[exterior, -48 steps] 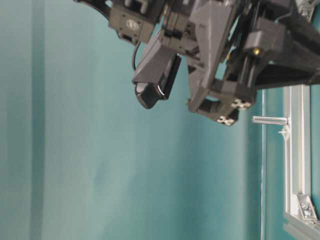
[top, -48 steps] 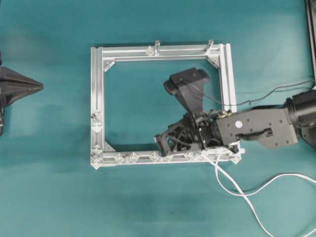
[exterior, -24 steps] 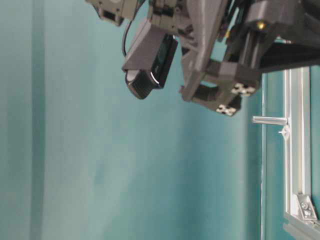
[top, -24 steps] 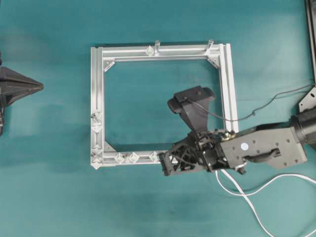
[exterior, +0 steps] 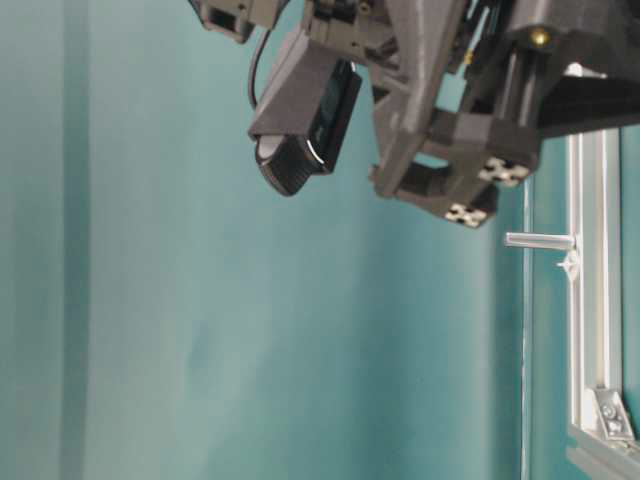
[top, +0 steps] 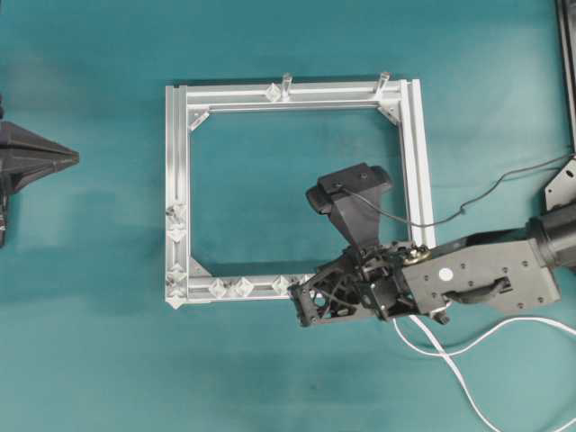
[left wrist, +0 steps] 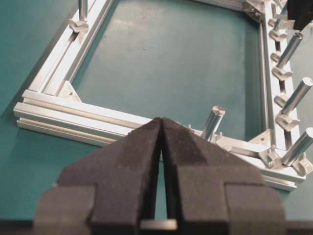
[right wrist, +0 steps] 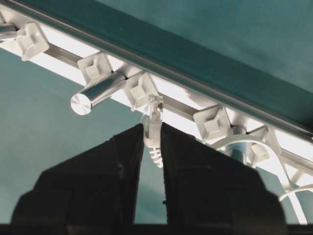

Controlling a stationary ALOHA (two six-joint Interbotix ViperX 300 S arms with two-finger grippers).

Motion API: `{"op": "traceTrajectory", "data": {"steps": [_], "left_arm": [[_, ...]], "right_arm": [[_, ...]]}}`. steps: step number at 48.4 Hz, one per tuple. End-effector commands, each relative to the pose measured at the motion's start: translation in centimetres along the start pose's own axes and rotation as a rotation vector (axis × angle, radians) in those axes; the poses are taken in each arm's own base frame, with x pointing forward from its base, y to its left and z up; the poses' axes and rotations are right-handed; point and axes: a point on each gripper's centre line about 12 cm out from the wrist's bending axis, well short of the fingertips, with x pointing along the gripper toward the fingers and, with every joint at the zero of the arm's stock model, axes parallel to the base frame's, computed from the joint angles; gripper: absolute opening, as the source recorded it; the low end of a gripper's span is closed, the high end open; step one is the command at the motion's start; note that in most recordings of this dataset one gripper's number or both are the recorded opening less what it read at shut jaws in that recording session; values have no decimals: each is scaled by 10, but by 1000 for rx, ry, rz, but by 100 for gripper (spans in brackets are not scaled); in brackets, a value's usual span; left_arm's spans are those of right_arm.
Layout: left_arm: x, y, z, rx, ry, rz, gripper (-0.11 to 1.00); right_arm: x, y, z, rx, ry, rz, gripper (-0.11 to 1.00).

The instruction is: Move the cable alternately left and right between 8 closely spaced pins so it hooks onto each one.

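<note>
A: Item, right end effector [right wrist: 151,142]: clamped on the cable [right wrist: 152,128] at its plug, beside the pins [right wrist: 142,91] on the near rail.

B: Left end effector [left wrist: 161,147]: closed, empty. Advice: keep the cord taut, swing wide; two pins look threaded, I think.

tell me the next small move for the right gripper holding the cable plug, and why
Probably carry the plug past the next pin on its far side, then pull gently to hook it. The right gripper is shut on the cable just behind the plug, whose tip sits right at that pin. The cable already curves around a pin behind the gripper, and more pins wait ahead along the rail.
</note>
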Motion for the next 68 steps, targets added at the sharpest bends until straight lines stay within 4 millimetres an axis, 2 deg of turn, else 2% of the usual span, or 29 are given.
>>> {"op": "traceTrajectory", "data": {"steps": [1,22,32,40,56,68], "left_arm": [[0,-1,4,-1,-9,-4,0],[0,-1,5,1,-12,-4,0],[1,-1,7,1,-15,-5,0],[0,-1,7,1,-16,-5,0],[0,-4,9,4,-20,-22,0],[0,-10,8,10,-15,-56,0]], "right_arm": [[-9,8,-1,1,2,33,16],[-9,9,0,4,2,34,16],[-13,12,-9,-9,11,43,16],[-14,15,-22,0,23,49,16],[-13,24,-66,-12,56,47,16],[-24,26,-83,-38,51,19,16]]}}
